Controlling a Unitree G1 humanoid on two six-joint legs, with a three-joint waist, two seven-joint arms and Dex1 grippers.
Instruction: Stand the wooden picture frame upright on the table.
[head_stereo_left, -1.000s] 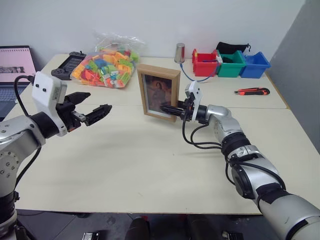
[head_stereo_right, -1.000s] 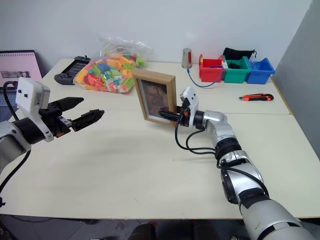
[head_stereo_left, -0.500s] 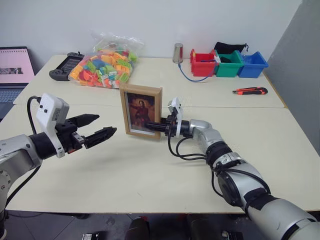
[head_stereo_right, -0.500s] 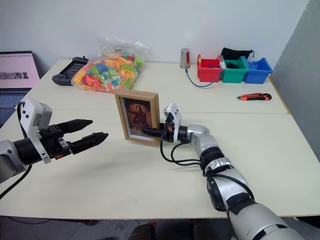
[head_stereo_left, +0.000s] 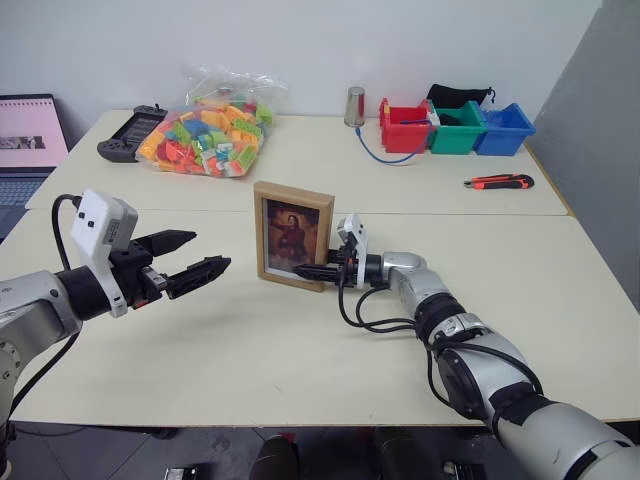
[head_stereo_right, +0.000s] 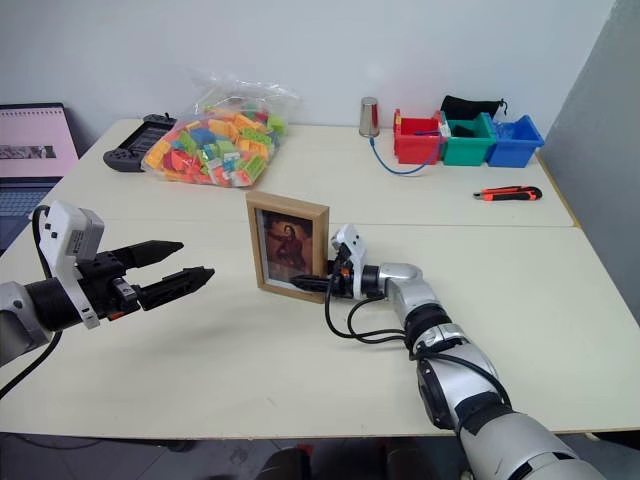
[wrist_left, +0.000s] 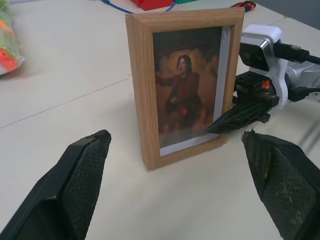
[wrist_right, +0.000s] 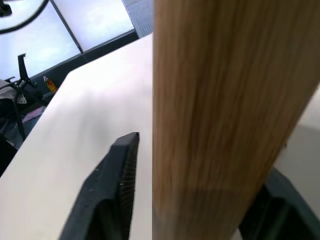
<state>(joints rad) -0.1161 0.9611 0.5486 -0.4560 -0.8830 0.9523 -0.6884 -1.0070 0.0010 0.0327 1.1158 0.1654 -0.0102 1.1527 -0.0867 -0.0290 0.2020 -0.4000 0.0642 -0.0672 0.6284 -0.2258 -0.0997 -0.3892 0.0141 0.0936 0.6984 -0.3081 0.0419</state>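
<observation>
The wooden picture frame stands upright on the pale table, its dark portrait facing me. My right gripper reaches in level from the right, and its jaws straddle the frame's lower right edge. In the right wrist view the wood edge runs between the fingers, and a thin strip of table shows between one finger and the wood. My left gripper hovers open to the left of the frame, a hand's width away and holding nothing. The left wrist view looks at the frame's front.
At the back of the table lie a bag of coloured bricks, a game controller, a metal cup, and red, green and blue bins. A utility knife lies at the right. A laptop stands far left.
The right gripper brought the frame down and nearer to me, onto the table, and its jaws have widened. The left gripper sank a little at first, then stayed put.
</observation>
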